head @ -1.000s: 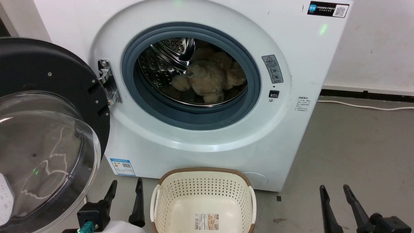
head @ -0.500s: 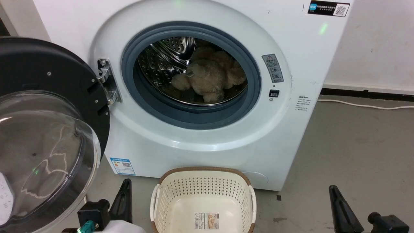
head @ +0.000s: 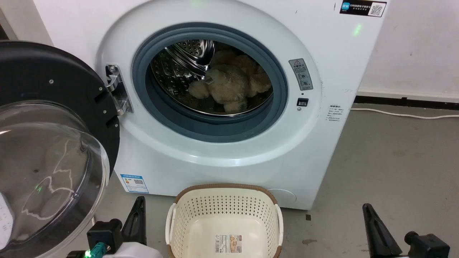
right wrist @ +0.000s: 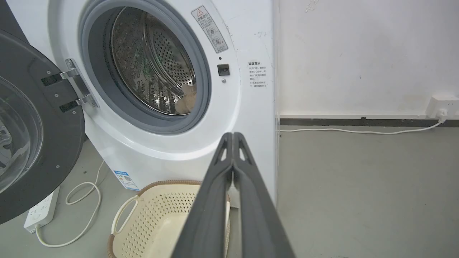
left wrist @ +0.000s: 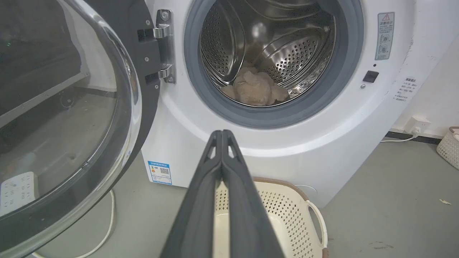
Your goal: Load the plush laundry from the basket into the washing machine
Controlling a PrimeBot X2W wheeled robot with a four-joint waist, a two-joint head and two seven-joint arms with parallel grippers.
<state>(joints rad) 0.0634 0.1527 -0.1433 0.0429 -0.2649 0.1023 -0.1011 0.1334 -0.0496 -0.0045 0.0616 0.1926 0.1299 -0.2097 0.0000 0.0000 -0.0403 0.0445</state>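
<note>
Lying in the washing machine, plush laundry: well ahead of left gripper and right gripper (both pinched together, empty) flanking the basket.

The left gripper and right gripper are wearing long, dark, pointy fingers with little triangle holes near the tips. A small blue-green plug is glowing beside the white forearm.
</note>
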